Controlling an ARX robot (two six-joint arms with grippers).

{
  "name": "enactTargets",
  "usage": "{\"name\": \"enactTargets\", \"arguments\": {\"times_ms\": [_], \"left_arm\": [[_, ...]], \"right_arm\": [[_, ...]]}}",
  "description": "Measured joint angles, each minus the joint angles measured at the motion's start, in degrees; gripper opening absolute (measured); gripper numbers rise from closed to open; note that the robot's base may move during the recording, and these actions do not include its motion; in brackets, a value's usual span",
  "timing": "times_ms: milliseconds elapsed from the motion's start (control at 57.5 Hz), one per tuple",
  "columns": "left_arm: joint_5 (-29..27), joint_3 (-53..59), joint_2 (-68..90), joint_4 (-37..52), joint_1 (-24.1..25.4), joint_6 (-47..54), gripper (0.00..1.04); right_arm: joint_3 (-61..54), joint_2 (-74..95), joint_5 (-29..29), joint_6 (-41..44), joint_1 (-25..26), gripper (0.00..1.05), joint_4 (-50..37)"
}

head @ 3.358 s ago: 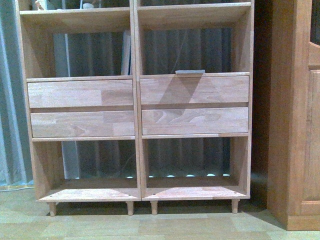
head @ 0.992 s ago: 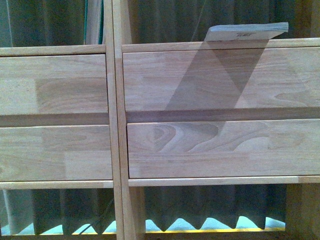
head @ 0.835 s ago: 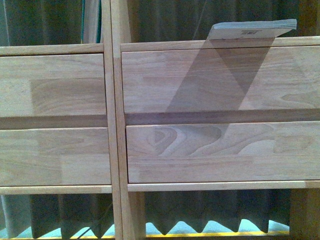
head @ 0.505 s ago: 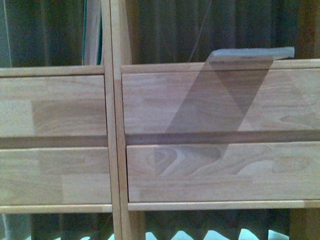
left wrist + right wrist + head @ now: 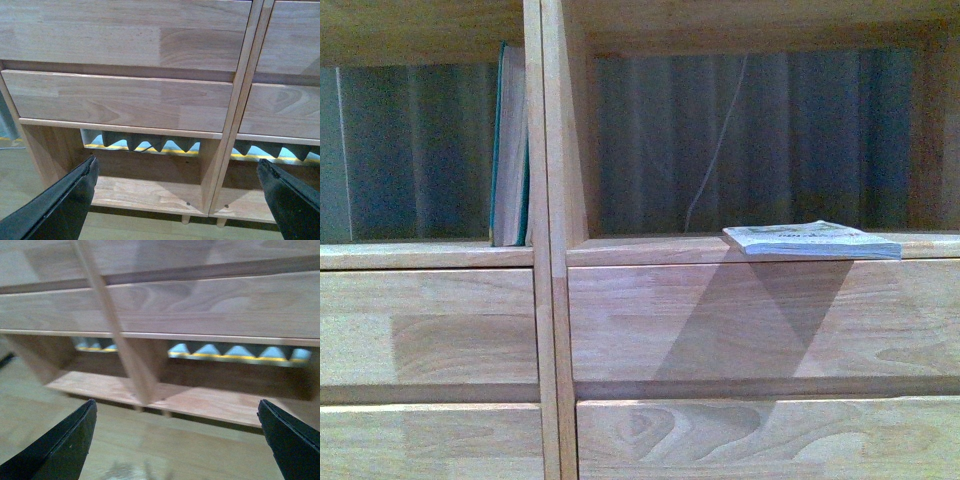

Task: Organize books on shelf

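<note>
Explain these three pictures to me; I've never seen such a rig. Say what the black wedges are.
This is a two-armed robot facing a light wooden shelf. The front picture comes from a camera on its body; no arm shows there. The other two come from wrist cameras. The black wedges are the left fingers and right fingers, spread wide, holding nothing. In the left cubby a teal-covered book stands upright beside the divider. In the right cubby a thin white-blue paperback lies flat, overhanging the front edge.

Light wooden shelf (image 5: 542, 300): teal book (image 5: 510, 150) upright in left cubby, thin paperback (image 5: 810, 240) flat in right.
</note>
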State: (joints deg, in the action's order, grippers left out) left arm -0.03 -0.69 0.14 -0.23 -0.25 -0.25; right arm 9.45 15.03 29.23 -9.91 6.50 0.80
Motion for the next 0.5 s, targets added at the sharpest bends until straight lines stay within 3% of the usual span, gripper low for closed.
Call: {"name": "enactTargets", "arguments": {"times_ms": [191, 313, 505], "left_arm": [[0.02, 0.00, 0.00, 0.00, 0.00, 0.00, 0.98], [0.02, 0.00, 0.00, 0.00, 0.00, 0.00, 0.98], [0.02, 0.00, 0.00, 0.00, 0.00, 0.00, 0.98]], "right_arm": [[15.39, 23.89, -7.78, -9.77, -8.00, 0.98, -20.15], [27.21, 44.61, -12.72, -18.73, -10.27, 0.98, -29.11], [42.38, 65.11, -18.29, -33.22, -10.25, 0.98, -31.21]]}}
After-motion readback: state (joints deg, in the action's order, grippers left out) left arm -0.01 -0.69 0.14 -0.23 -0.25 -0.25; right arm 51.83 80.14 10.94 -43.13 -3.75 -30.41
